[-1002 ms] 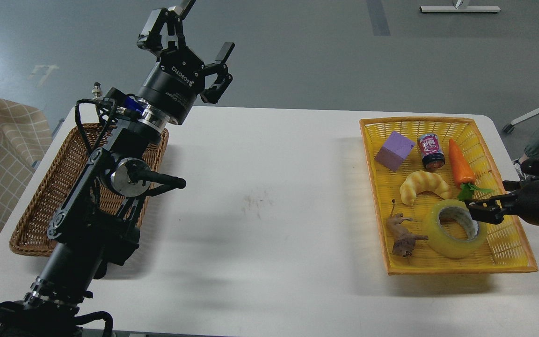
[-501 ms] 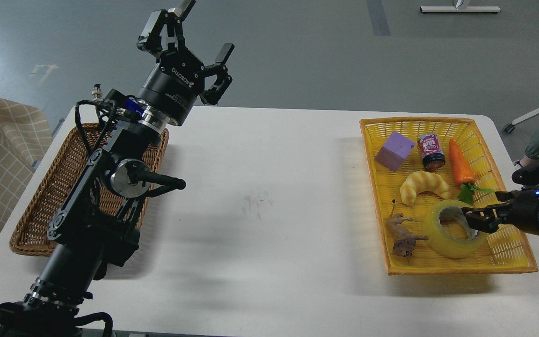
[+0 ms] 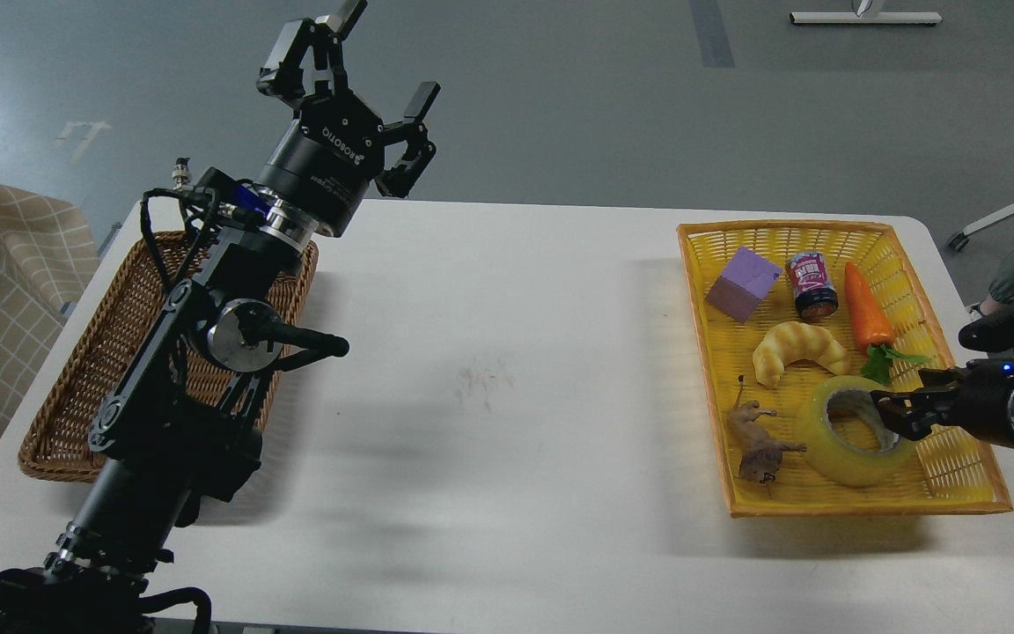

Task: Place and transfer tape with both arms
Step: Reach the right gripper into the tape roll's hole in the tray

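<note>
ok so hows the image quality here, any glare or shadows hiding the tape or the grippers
Head view: sharp overall, with even overhead light. The table carries only soft shadows under the left arm and beside the yellow basket. The tape has mild sheen, still readable. The left gripper is crisp and open; the right gripper is dark and small at the tape's rim, its fingers hard to separate.

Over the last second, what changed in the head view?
The right gripper dipped slightly lower at the near right rim of the tape, and the right arm's elbow shifted. Whether it has gripped cannot be told. The tape hasn't moved in the yellow basket. The left gripper stays raised and open; the toys are unchanged.
</note>
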You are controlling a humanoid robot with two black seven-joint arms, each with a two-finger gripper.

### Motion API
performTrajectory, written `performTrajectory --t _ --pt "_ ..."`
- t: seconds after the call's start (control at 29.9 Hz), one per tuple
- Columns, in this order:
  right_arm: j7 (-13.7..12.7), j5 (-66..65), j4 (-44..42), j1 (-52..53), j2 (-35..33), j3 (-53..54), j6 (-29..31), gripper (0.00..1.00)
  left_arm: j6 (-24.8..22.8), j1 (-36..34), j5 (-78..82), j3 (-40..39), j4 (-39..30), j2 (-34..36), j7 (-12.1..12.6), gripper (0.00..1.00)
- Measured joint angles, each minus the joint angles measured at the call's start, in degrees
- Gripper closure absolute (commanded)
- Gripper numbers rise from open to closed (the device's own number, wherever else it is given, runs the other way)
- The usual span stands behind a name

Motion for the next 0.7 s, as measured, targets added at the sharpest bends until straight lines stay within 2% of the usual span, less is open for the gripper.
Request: performTrajectory --t 0.07,0.13,0.3,0.7 --pt "0.10 0.24 0.02 -0.08 0.04 0.00 0.00 0.42 0.03 0.05 0.00 0.03 0.02 0.00 0.00 0.02" --pt "0.20 0.62 0.04 -0.20 0.11 0.00 0.00 0.51 0.04 0.05 0.02 0.03 0.02 0.09 0.00 0.02" --pt "0.23 0.98 0.05 -0.22 0.51 0.00 0.00 0.68 0.12 0.05 0.02 -0.06 0.02 0.71 0.00 0.02" --pt "0.14 1.42 0.08 -0.17 0.63 0.07 0.00 0.77 0.40 0.23 0.05 -0.11 0.03 0.80 0.00 0.02"
